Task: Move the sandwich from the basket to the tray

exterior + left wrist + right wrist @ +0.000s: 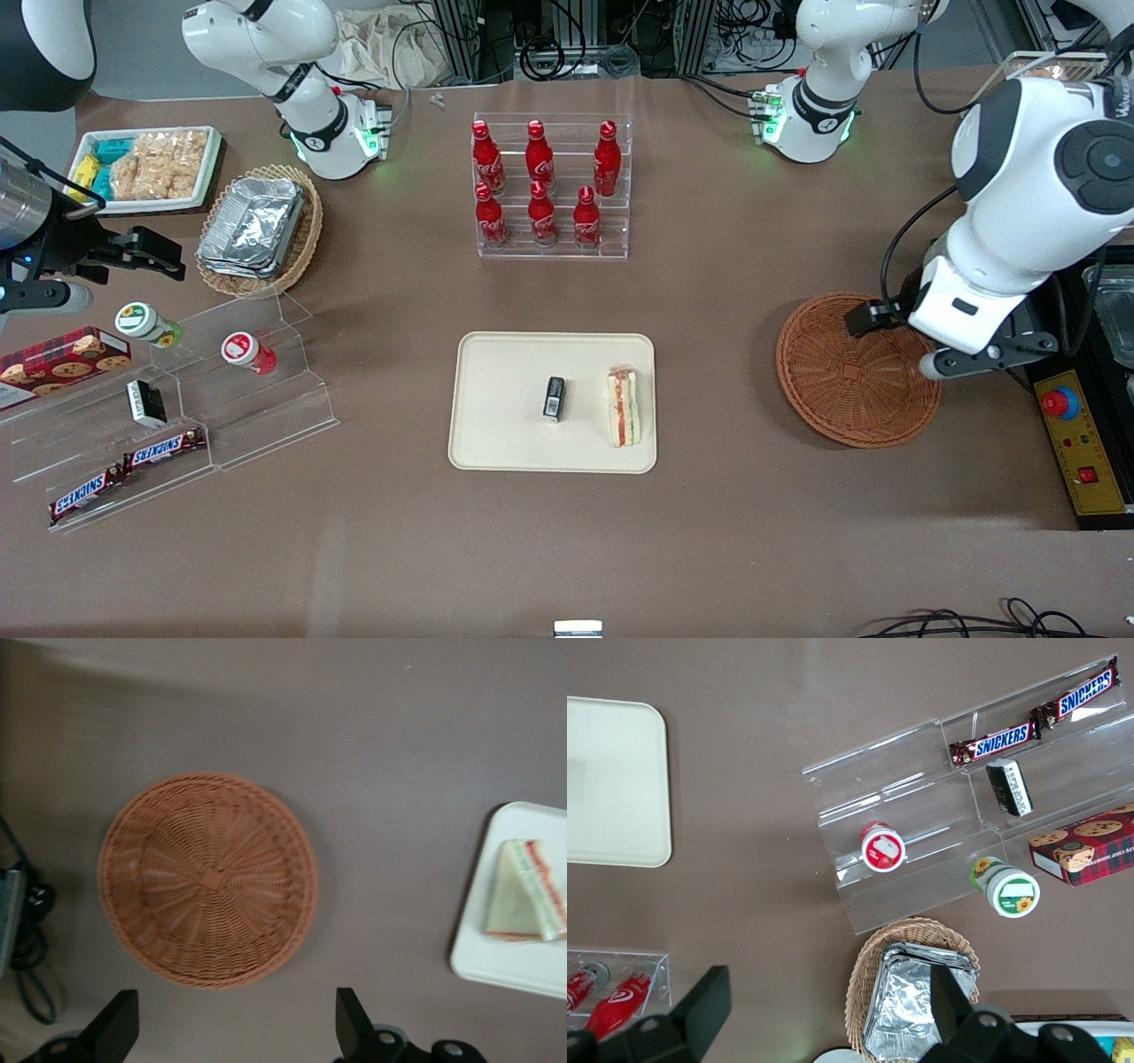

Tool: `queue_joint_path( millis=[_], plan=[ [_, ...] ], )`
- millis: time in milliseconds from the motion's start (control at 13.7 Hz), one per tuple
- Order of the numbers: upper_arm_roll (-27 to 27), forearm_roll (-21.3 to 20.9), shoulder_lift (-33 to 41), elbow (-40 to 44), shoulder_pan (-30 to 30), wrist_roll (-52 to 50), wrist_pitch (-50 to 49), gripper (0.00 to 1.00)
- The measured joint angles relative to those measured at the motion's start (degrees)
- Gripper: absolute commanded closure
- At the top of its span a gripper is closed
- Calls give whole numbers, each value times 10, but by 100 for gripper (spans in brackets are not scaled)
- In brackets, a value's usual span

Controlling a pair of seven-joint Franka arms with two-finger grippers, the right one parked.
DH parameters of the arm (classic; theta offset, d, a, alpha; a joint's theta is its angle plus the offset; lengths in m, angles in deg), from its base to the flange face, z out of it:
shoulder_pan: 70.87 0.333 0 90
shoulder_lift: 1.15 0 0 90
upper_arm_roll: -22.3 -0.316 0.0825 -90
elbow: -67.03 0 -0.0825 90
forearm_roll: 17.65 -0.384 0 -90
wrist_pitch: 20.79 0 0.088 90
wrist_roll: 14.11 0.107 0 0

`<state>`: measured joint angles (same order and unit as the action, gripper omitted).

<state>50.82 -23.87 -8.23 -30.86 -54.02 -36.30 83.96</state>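
Sandwich (624,407) already lies on the tray (496,443), at the edge toward the working arm, beside a small black item (554,398). Basket (842,399) is empty. Tool (235,1028) hovers above the basket rim, spread, holding nothing. The arm is already high up, clear of the wicker.

"snickers" reads on two candy bars (1031,716) lying on the clear acrylic shelf (921,815).
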Motion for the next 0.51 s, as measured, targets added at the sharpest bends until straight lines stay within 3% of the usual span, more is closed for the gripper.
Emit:
queue_joint_path(
  millis=[219, 510],
  plan=[
    [-2, 28, 28, -42, 43, 77, 15, 0],
    [-3, 31, 29, -34, 65, 108, 25, 0]
  ],
)
